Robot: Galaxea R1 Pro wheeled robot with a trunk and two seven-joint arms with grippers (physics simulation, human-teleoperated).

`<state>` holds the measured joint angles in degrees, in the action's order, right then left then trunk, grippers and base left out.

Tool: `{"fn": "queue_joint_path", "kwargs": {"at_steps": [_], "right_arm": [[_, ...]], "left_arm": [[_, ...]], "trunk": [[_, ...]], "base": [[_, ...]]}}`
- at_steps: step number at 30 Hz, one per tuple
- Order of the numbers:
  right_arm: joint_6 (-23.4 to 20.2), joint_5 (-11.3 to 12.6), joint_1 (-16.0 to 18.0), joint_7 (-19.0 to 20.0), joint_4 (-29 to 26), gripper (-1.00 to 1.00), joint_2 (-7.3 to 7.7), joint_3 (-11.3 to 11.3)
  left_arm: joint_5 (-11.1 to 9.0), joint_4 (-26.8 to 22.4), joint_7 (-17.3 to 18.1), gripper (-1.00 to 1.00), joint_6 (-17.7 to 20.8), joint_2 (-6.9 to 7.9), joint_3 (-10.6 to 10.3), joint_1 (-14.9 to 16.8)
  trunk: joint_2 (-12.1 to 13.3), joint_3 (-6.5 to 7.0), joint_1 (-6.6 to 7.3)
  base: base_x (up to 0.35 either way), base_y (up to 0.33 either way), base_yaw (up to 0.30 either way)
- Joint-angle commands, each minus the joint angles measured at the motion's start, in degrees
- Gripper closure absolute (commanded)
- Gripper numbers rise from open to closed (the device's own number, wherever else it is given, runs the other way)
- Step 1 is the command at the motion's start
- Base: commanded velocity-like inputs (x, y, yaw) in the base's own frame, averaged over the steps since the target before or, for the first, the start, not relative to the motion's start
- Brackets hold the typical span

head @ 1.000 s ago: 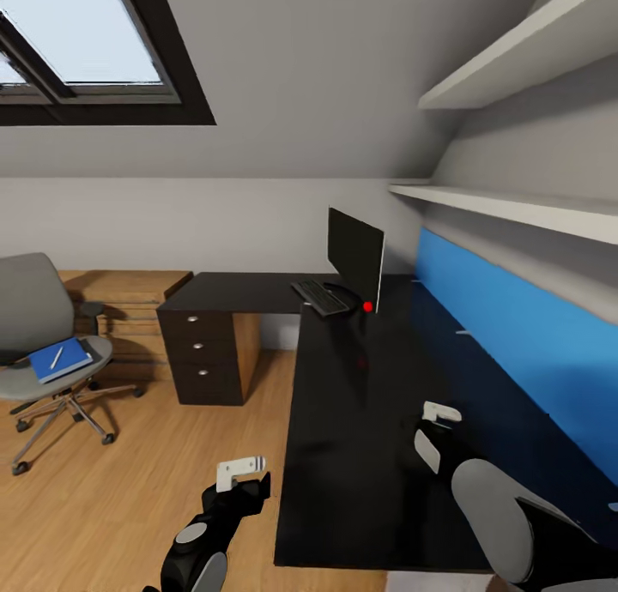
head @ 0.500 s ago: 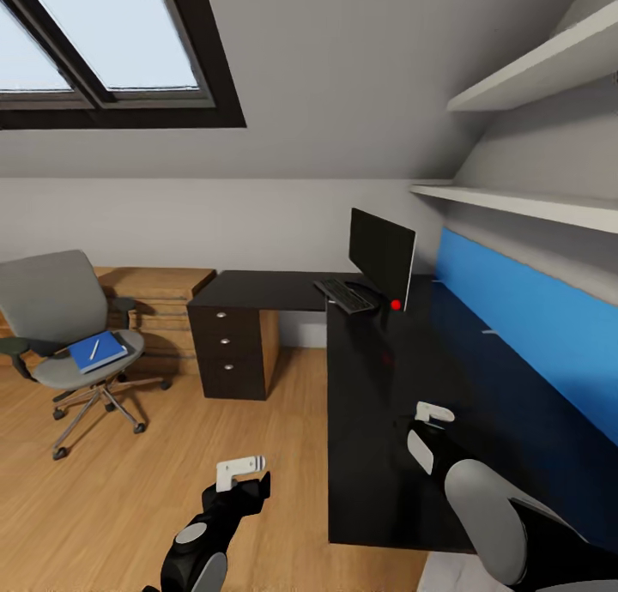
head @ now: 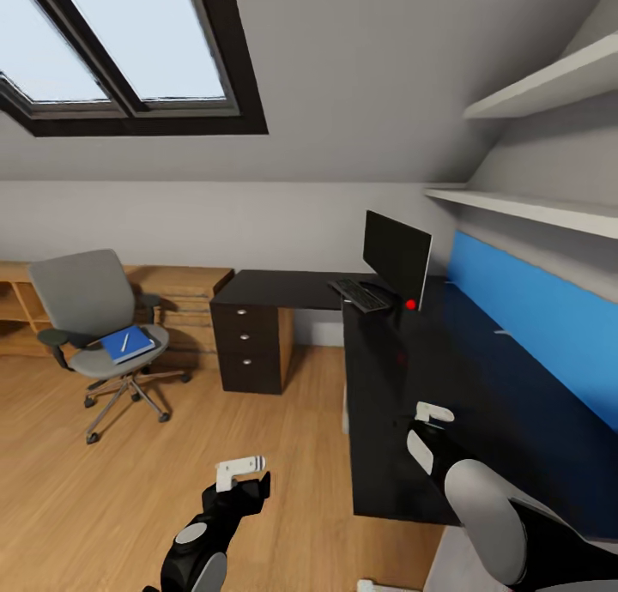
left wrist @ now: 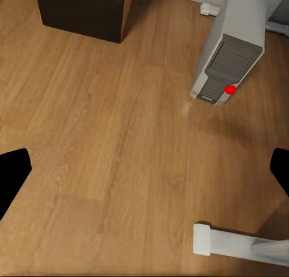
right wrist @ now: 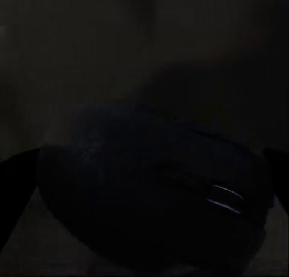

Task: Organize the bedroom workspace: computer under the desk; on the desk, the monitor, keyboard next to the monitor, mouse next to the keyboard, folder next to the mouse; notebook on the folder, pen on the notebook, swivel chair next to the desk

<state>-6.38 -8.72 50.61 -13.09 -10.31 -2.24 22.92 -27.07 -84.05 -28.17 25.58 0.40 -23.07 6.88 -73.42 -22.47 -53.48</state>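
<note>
Bedroom desk, unlabelled monitor

The right wrist view is almost fully dark; a rounded black mouse is just visible between the fingers, but whether they touch it is not possible to tell. In the head view the right gripper is partly hidden by its own arm. The monitor covers the desk corner behind it. In the left wrist view the computer is cut by the picture's edge, and the fingertips also
</note>
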Motion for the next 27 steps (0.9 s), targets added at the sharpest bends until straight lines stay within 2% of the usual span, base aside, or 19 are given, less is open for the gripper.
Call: {"fn": "queue_joint_path", "kwargs": {"at_steps": [1, 27], "right_arm": [[-0.47, -0.59, 0.02, -0.17, -0.15, 1.0, -0.04, 0.28], [-0.28, -0.59, -0.1, 0.1, -0.06, 1.0, -0.47, 0.19]], "left_arm": [[-0.52, -0.06, -0.53, -1.0, 0.09, 0.04, -0.14, 0.07], [-0.61, -0.1, -0.4, -1.0, 0.09, 0.23, -0.14, 0.07]], "trunk": [[0.37, 0.12, 0.24], [10.8, 4.79, 5.95]], "base": [[-0.183, 0.175, 0.246], [-0.154, 0.207, 0.274]]}}
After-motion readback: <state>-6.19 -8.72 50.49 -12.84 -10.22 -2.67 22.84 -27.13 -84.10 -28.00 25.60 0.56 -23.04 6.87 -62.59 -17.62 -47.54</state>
